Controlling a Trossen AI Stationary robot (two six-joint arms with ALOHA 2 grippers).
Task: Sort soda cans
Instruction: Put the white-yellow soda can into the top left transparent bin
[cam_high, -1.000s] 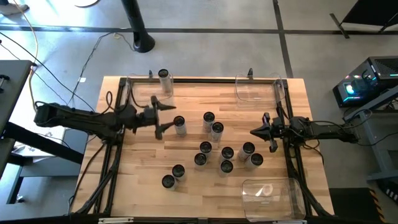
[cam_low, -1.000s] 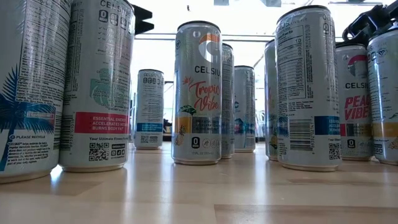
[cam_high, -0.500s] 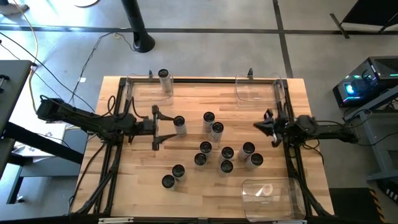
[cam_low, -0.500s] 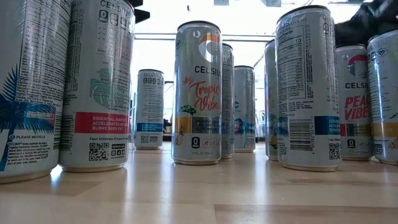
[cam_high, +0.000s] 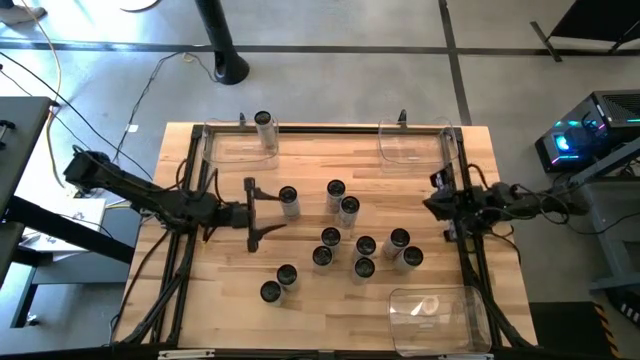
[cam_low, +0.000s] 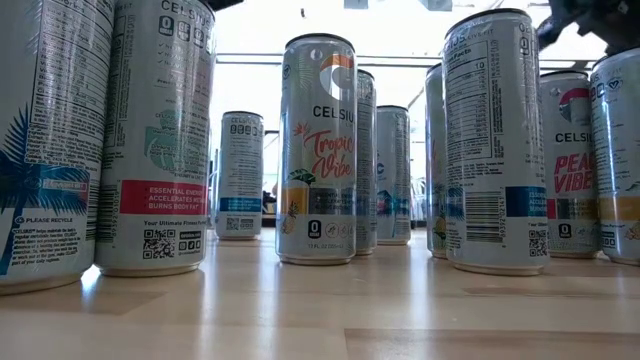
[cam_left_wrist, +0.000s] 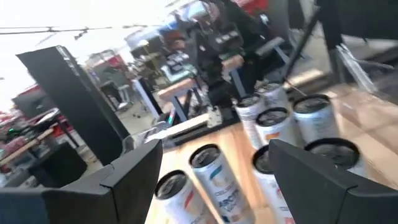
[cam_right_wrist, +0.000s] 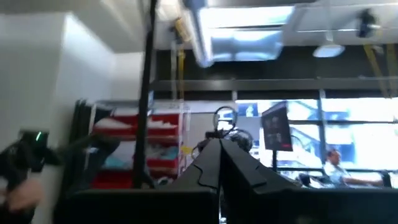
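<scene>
— On the desk (cam_high: 230, 300), what could you read on the soda cans (cam_high: 345, 245)?

— From the low view, the middle can (cam_low: 318, 150) read "CELSIUS" and "Tropical Vibe". One at the far right (cam_low: 573, 165) read "CELSIUS" and "PEACH VIBE". A can near the camera (cam_low: 158, 135) carried "ESSENTIAL ENERGY", a QR code and small print too fine to read.

— And how did they stand?

— All upright, long axes vertical, dark tops facing up. Most clustered around the desk's middle, two stood apart toward the front, and one (cam_high: 265, 130) sat in the clear bin (cam_high: 225, 148) at the back left corner.

— Where were the jaws?

— The left gripper (cam_high: 262, 207) had its jaws spread wide, empty, pointing about level, well above the tops of the cans. The right gripper (cam_high: 437, 205) sat at the desk's right edge, jaws pressed together on nothing, well apart from the cans.
</scene>
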